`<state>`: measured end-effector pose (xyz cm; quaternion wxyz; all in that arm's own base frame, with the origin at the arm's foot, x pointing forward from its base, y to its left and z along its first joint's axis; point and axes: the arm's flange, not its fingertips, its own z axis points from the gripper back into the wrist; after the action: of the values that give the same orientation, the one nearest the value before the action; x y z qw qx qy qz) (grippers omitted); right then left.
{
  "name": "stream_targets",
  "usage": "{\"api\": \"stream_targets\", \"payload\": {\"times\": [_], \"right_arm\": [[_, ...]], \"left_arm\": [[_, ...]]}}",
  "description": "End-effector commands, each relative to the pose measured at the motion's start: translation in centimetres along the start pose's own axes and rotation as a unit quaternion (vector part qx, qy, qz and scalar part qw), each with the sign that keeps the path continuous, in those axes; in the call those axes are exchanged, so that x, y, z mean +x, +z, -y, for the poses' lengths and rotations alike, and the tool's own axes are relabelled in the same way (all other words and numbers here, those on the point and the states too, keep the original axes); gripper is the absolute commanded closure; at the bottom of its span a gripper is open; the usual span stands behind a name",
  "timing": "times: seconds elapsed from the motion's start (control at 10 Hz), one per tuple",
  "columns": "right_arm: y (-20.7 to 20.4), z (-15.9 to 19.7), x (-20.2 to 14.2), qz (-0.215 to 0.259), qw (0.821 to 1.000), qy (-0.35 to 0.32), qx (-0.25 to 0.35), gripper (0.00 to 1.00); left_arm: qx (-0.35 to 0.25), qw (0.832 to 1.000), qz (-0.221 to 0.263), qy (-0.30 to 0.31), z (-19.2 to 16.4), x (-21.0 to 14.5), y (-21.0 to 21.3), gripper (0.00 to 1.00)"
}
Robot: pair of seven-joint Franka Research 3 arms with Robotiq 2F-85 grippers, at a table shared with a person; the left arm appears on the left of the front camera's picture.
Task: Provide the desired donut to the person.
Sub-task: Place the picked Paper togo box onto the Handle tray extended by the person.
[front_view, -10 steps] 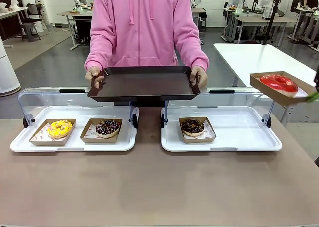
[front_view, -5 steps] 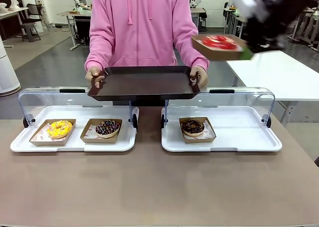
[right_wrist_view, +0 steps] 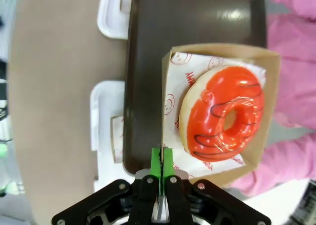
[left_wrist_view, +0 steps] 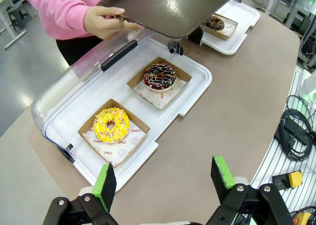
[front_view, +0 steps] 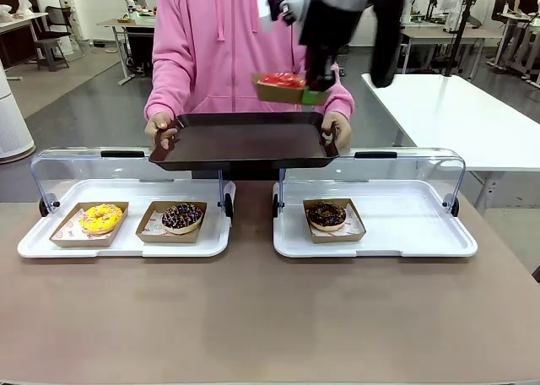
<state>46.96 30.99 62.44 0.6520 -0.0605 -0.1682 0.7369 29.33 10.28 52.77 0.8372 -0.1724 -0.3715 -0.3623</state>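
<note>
The right gripper is pinched tight on the rim of a cardboard box carrying the red-glazed donut (at 1 o'clock from its fingertips). The box is above the dark tray that the person holds. The left gripper hangs with its jaws spread, grasping nothing, over the table.

Bright, even light fell from overhead, leaving only soft, faint shadows on the brown table. In the front view, the right arm was smeared by motion blur. In the left wrist view, white glare sat on the dark tray, and straight edges bowed. In the right wrist view, the red-glazed donut and its cardboard box were sharp.
</note>
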Motion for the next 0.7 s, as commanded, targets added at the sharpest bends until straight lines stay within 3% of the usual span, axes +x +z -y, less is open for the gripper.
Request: {"api": "stream_targets", "payload": {"times": [0.0,0.4,0.6], "right_arm": [[-2.6,0.6,1.4,-0.011,1.0,0.011,-0.002,0.98],[-9.5,0.2,0.5,-0.046,0.998,0.014,-0.029,0.98],[-10.3,1.0,-0.9,-0.05,0.998,0.006,-0.042,0.98]], "left_arm": [[-0.003,1.0,0.006,0.003,-0.1,-0.1,0.1,0.0],[-0.003,1.0,0.006,0.003,-0.1,-0.1,0.1,0.0],[-0.003,1.0,0.006,0.003,-0.1,-0.1,0.1,0.0]]}}
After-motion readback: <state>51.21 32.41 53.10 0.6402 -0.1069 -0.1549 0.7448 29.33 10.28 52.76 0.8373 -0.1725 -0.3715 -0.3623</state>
